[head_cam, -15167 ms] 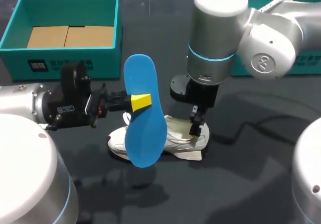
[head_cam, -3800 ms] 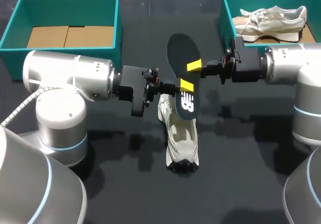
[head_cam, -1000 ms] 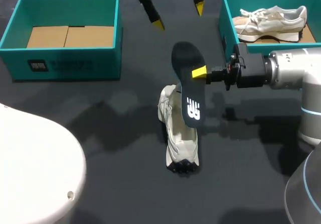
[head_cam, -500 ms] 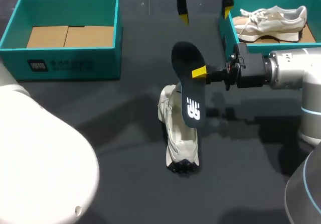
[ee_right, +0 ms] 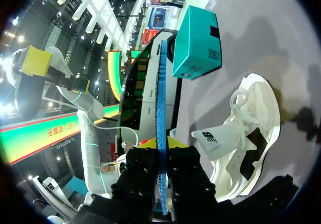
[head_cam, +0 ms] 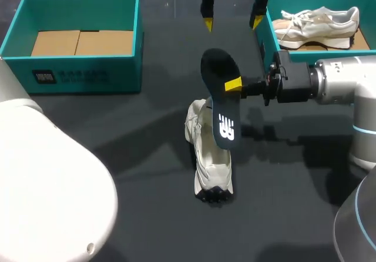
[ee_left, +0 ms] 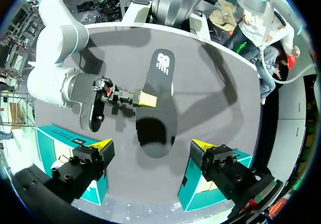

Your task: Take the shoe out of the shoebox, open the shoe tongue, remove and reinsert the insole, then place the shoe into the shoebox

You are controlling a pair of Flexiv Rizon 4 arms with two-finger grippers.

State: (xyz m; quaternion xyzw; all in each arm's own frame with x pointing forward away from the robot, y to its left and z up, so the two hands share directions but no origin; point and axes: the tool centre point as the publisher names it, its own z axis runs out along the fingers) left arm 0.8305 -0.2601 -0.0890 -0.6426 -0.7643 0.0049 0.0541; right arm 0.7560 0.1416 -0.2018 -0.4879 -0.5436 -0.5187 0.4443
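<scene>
Tabletop [head_cam: 135, 174] is dark, and the one loose shoe [head_cam: 211, 171] lies near its middle, so everything else is placed from that. My-side view: the left arm [head_cam: 47, 185] bulks large in the foreground, left of the shoe. The right arm [head_cam: 341, 83] comes in level from the shoe's right. The left shoebox [head_cam: 76, 74], far left of the shoe, holds only cardboard. The right shoebox [head_cam: 320, 53], far right of the shoe, holds a second shoe [head_cam: 317, 24]. The shoe on the tabletop is white and out of both boxes, its tongue [ee_right: 218, 138] lifted. The insole [head_cam: 220, 106] is held level over the shoe, dark printed face showing, blue underside [ee_right: 160, 108] visible edge-on from the right wrist. Its near end overlaps the shoe's middle; can't tell if it touches. The right hand [head_cam: 234, 86] is clamped on the insole's far half, one finger per face. The left hand [head_cam: 231, 22] hangs beyond the shoe's far end, fingers spread wide, holding nothing, with the insole below it [ee_left: 155, 103].
</scene>
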